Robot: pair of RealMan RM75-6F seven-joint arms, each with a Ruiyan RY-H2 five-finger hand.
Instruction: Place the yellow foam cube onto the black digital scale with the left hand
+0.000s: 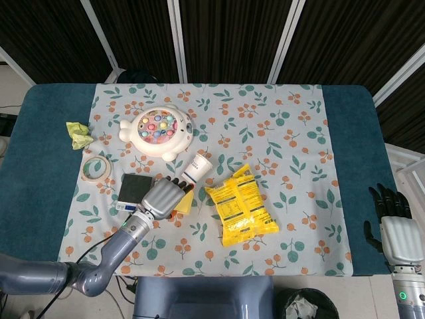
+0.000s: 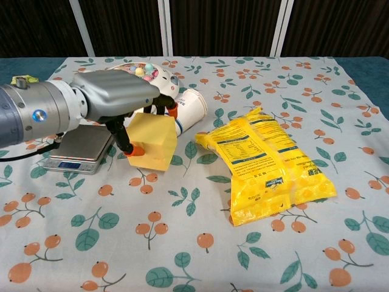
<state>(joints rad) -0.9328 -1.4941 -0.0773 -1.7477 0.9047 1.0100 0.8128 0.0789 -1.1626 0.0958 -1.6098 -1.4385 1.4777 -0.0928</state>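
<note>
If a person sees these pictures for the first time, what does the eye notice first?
First, the left hand gripping the yellow foam cube near the table's front left, just right of the black digital scale. Next, the bright yellow snack bag lying flat to the right, and the white toy with coloured balls further back.

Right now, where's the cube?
In the chest view the cube is held by the left hand, just right of the scale and in front of the paper cup, apparently lifted off the cloth.
</note>
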